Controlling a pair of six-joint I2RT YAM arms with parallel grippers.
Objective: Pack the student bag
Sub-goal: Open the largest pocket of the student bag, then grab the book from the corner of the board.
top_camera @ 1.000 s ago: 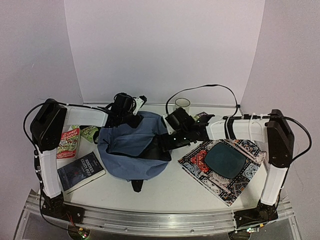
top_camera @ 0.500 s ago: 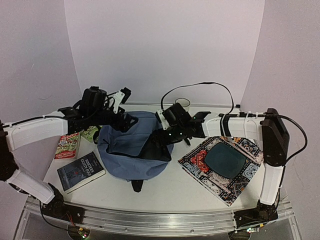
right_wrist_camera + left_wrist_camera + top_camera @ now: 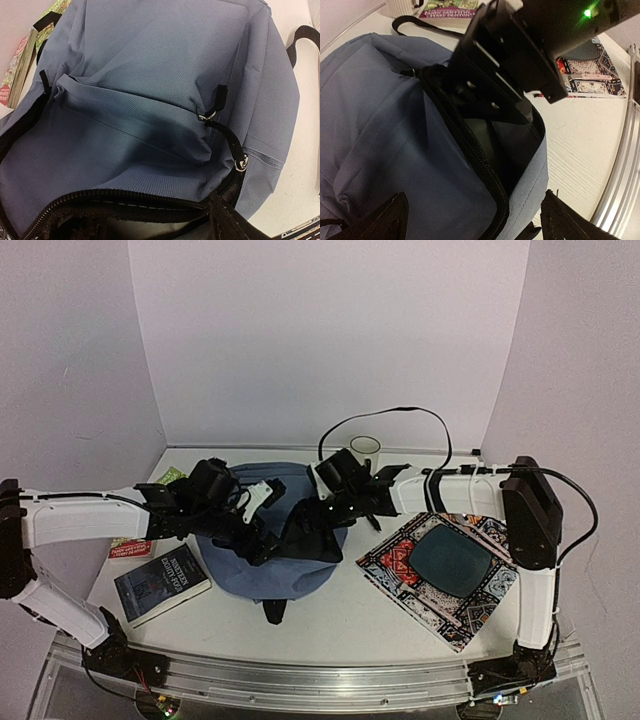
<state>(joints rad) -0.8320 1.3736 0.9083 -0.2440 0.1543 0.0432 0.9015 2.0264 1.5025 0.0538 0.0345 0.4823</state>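
The slate-blue student bag (image 3: 262, 562) lies mid-table with its main zip undone, and the dark lining shows in the left wrist view (image 3: 500, 150). My left gripper (image 3: 262, 532) hangs low over the bag's near side. It is open wide, and its fingers (image 3: 382, 220) straddle the zipped rim of the bag (image 3: 380, 130) with nothing held. My right gripper (image 3: 312, 523) reaches into the bag's mouth from the right. One of its fingers (image 3: 235, 220) sits at the zip's end, far to the side. The bag's front pocket (image 3: 135, 135) fills the right wrist view.
A dark blue book (image 3: 160, 583) lies left of the bag, with a red book (image 3: 128, 546) and a green one (image 3: 172, 477) behind it. A cup (image 3: 365, 448) and another book (image 3: 452, 7) stand at the back. A patterned mat (image 3: 440, 590) with a dark teal slab (image 3: 450, 562) lies at the right.
My left arm has swung from behind the bag round to its near side, and its jaws have opened wide. My right gripper has pushed further left into the bag's mouth.
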